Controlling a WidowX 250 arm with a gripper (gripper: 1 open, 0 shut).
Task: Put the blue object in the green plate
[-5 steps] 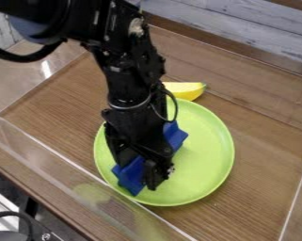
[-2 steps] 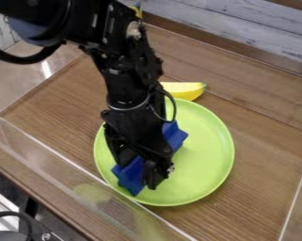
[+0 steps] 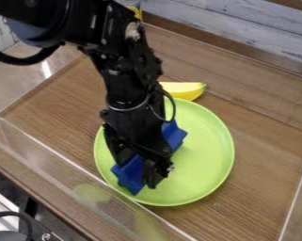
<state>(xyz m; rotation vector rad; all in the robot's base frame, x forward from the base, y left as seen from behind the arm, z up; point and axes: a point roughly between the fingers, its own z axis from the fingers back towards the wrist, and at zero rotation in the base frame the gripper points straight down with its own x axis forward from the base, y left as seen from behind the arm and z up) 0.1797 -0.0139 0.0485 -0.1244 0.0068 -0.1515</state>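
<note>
The lime-green plate [image 3: 206, 141] lies on the wooden table at centre right. The dark blue object [image 3: 176, 137] lies in the plate, running from its middle to its near-left rim, with another stretch of it showing at the lower end [image 3: 131, 173]. My black gripper [image 3: 142, 162] reaches straight down over the block, its fingers spread open on either side of it. The arm hides the block's middle. Whether the fingers still touch the block I cannot tell.
A small yellow banana-shaped piece [image 3: 184, 90] lies on the table just behind the plate's far rim. A clear plastic wall [image 3: 40, 155] runs along the near left side. Pale grey-white wooden planks lie beyond the table's far edge.
</note>
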